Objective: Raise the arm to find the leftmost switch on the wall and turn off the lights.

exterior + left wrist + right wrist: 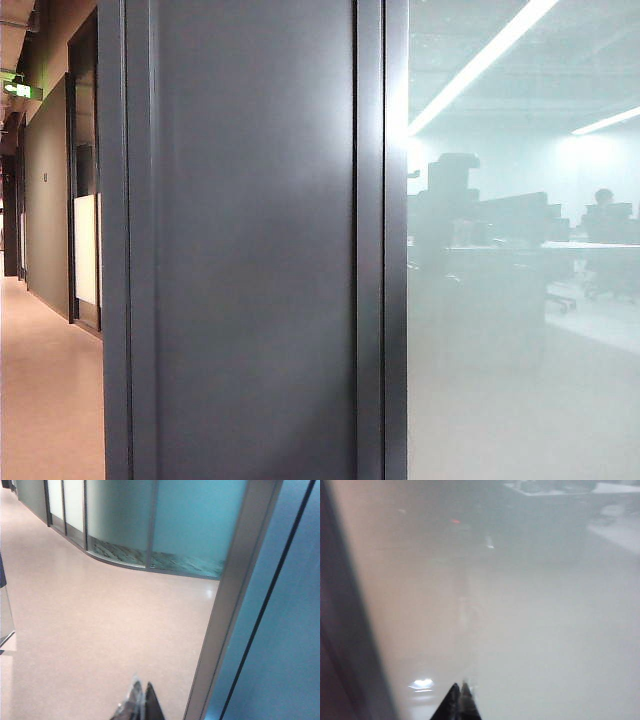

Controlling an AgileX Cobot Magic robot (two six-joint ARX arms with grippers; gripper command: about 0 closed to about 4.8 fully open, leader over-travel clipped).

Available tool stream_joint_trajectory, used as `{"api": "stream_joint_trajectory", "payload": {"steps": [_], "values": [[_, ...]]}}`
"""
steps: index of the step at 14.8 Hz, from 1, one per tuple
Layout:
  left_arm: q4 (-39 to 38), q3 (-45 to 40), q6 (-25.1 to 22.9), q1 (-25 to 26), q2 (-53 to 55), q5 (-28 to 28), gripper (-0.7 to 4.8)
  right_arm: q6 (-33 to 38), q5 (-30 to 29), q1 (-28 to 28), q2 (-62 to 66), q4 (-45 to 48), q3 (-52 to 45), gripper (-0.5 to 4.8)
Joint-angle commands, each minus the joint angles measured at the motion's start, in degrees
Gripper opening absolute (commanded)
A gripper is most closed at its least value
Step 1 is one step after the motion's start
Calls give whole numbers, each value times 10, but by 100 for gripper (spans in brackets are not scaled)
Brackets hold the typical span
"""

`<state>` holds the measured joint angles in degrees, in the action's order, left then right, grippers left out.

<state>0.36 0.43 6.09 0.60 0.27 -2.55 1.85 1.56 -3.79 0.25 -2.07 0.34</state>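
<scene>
Ahead of both hands, no switch is seen on the grey wall point(255, 250); a stiff rocker needing a firm fingertip press is expected. Left hand point(141, 700) hangs low above bare floor point(100, 640), tips closed together; right hand point(460, 697), likewise pinched closed, faces frosted glass point(520, 630). Frame strips point(370, 250) crowd any upward sweep.

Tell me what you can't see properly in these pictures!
- Light switch: none shows on the smooth matte grey wall panel in the exterior view.
- Hazy dark silhouettes: blurred by the pale frosted glass pane.
- Left gripper and right gripper: cut off by the picture edge, only closed tips show.
</scene>
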Motion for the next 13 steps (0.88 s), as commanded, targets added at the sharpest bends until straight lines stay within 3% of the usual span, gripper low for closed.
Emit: {"api": "stream_joint_trajectory", "payload": {"steps": [1, 13], "values": [[5, 1, 0, -1, 0, 2, -5, -3, -3, 30, -1, 7, 1, -1], [5, 1, 0, -1, 0, 2, -5, 12, -2, 33, -1, 6, 1, -1]]}}
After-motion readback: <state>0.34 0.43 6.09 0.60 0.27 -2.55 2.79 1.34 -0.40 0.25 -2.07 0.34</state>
